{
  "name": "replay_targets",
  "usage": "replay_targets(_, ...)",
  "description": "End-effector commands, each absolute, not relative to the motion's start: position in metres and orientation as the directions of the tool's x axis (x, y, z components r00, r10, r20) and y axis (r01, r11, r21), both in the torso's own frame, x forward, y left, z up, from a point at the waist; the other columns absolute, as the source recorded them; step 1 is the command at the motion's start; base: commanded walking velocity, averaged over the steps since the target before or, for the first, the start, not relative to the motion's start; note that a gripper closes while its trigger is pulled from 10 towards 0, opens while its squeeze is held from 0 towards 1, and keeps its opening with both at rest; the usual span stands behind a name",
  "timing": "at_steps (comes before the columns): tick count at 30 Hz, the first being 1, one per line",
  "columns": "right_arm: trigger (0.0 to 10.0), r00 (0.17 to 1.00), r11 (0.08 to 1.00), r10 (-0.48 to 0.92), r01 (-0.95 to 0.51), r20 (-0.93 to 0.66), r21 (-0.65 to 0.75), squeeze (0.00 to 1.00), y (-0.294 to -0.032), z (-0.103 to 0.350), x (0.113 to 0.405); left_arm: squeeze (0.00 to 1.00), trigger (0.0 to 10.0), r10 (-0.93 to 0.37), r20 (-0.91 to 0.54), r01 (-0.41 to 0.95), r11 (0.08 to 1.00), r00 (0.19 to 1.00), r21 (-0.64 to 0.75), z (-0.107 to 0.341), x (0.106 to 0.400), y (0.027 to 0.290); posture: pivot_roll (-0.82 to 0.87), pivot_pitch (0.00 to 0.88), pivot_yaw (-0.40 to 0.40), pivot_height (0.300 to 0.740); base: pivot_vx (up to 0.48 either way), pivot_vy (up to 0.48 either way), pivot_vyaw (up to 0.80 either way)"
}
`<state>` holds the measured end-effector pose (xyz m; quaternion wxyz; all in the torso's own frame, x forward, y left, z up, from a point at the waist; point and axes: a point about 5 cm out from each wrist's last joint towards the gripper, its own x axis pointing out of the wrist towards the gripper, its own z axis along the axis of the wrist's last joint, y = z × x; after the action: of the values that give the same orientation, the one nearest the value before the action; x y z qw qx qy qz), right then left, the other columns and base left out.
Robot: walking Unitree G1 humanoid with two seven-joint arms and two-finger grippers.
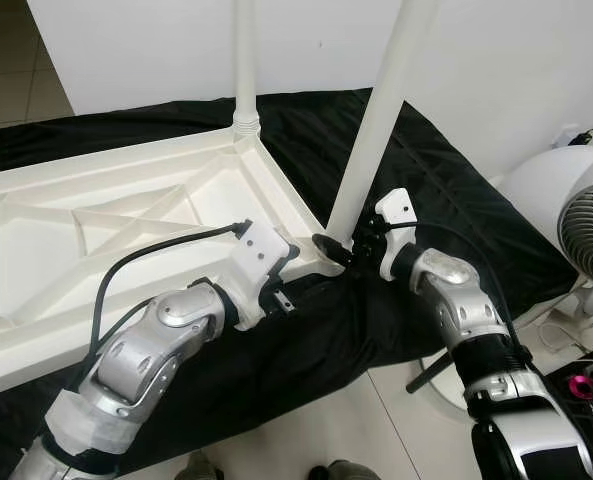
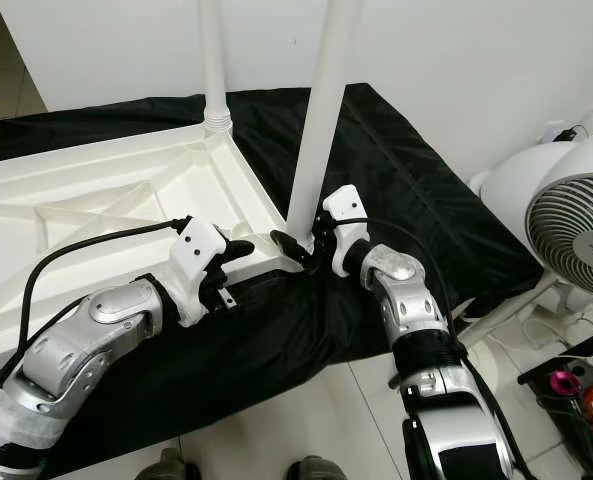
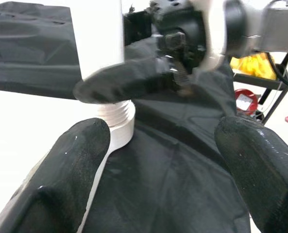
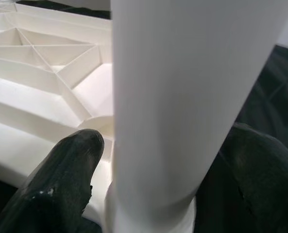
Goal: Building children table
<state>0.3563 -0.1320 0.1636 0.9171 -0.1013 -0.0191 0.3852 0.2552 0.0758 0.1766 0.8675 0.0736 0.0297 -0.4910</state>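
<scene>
Right hand (image 2: pixel 298 243) gripping table leg (image 2: pixel 316 130), left hand (image 3: pixel 158 160) wide — red canister (image 3: pixel 245 99) behind.

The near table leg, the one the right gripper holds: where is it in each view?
Left eye: near table leg, centre-right.
Right eye: centre.
Left wrist: upper left.
Right wrist: middle.
Shared landmark: right gripper at its threaded base.
</scene>
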Motion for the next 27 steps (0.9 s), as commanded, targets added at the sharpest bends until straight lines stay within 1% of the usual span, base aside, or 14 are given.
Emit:
replay_targets(1, 10.0, 0.684, 0.658, 0.726, -0.721, -0.075, -0.218, 0.0, -0.134, 0.16, 0.36, 0.0, 10.0, -0.892, -0.146, 0.904, 0.421, 0.428, 0.075, 0.175, 0.247, 0.075, -0.06, 0.045, -0.026, 0.74, 0.0, 0.0, 0.0)
replay_targets(2, 10.0, 0.684, 0.658, 0.726, -0.721, -0.075, -0.218, 0.0, -0.134, 0.16, 0.36, 0.0, 10.0, -0.892, -0.146, 0.904, 0.421, 0.428, 0.075, 0.175, 0.247, 0.075, -0.06, 0.045, -0.026, 0.74, 0.0, 0.0, 0.0)
replay_targets(3, 8.7, 0.678, 0.649, 0.731, -0.726, -0.076, -0.227, 0.0, -0.136, 0.162, 0.363, 0.0, 10.0, -0.894, -0.149, 0.906, 0.416, 0.422, 0.072, 0.174, 0.246, 0.075, -0.05, 0.046, -0.024, 0.74, 0.0, 0.0, 0.0)
replay_targets(4, 8.4, 0.673, 0.644, 0.735, -0.729, -0.075, -0.232, 0.0, -0.138, 0.163, 0.364, 0.0, 10.0, -0.894, -0.15, 0.907, 0.416, 0.422, 0.07, 0.174, 0.246, 0.075, -0.05, 0.049, -0.026, 0.74, 0.0, 0.0, 0.0)
replay_targets(6, 8.5, 0.671, 0.64, 0.738, -0.731, -0.076, -0.235, 0.0, -0.139, 0.163, 0.365, 0.0, 10.0, -0.894, -0.15, 0.907, 0.416, 0.421, 0.069, 0.174, 0.246, 0.075, -0.05, 0.049, -0.026, 0.74, 0.0, 0.0, 0.0)
replay_targets(7, 7.2, 0.659, 0.629, 0.748, -0.741, -0.079, -0.236, 0.0, -0.142, 0.163, 0.367, 0.0, 10.0, -0.896, -0.152, 0.909, 0.411, 0.417, 0.066, 0.174, 0.245, 0.075, -0.06, 0.05, -0.024, 0.74, 0.0, 0.0, 0.0)
replay_targets(8, 6.4, 0.654, 0.623, 0.752, -0.746, -0.081, -0.235, 0.0, -0.142, 0.163, 0.367, 0.0, 10.0, -0.897, -0.153, 0.91, 0.41, 0.415, 0.065, 0.174, 0.245, 0.075, -0.06, 0.05, -0.024, 0.74, 0.0, 0.0, 0.0)
replay_targets(10, 6.4, 0.654, 0.623, 0.752, -0.746, -0.081, -0.235, 0.0, -0.142, 0.163, 0.367, 0.0, 10.0, -0.897, -0.153, 0.91, 0.41, 0.415, 0.065, 0.174, 0.245, 0.075, -0.06, 0.05, -0.024, 0.74, 0.0, 0.0, 0.0)
replay_targets(11, 5.5, 0.651, 0.62, 0.755, -0.749, -0.083, -0.234, 0.0, -0.142, 0.162, 0.367, 0.0, 10.0, -0.897, -0.154, 0.91, 0.409, 0.414, 0.064, 0.174, 0.244, 0.074, -0.06, 0.05, -0.024, 0.74, 0.0, 0.0, 0.0)
replay_targets(14, 5.5, 0.651, 0.62, 0.755, -0.749, -0.083, -0.234, 0.0, -0.142, 0.162, 0.367, 0.0, 10.0, -0.897, -0.154, 0.91, 0.409, 0.414, 0.064, 0.174, 0.244, 0.074, -0.06, 0.05, -0.024, 0.74, 0.0, 0.0, 0.0)
replay_targets(16, 0.0, 0.649, 0.621, 0.755, -0.753, -0.091, -0.216, 0.0, -0.144, 0.156, 0.366, 0.0, 10.0, -0.897, -0.154, 0.911, 0.408, 0.413, 0.066, 0.174, 0.245, 0.074, -0.06, 0.05, -0.021, 0.74, 0.0, 0.0, 0.0)
replay_targets(25, 0.0, 0.65, 0.628, 0.754, -0.755, -0.092, -0.19, 0.0, -0.148, 0.147, 0.363, 0.0, 10.0, -0.898, -0.155, 0.911, 0.406, 0.412, 0.066, 0.174, 0.245, 0.074, -0.06, 0.051, -0.019, 0.74, 0.0, 0.0, 0.0)
replay_targets(26, 2.7, 0.656, 0.635, 0.75, -0.75, -0.086, -0.186, 0.0, -0.15, 0.145, 0.362, 0.0, 10.0, -0.898, -0.155, 0.912, 0.406, 0.411, 0.066, 0.174, 0.244, 0.073, -0.07, 0.052, -0.023, 0.74, 0.0, 0.0, 0.0)
replay_targets(27, 2.7, 0.656, 0.635, 0.75, -0.75, -0.086, -0.186, 0.0, -0.15, 0.145, 0.362, 0.0, 10.0, -0.898, -0.155, 0.912, 0.406, 0.411, 0.066, 0.174, 0.244, 0.073, -0.07, 0.052, -0.023, 0.74, 0.0, 0.0, 0.0)
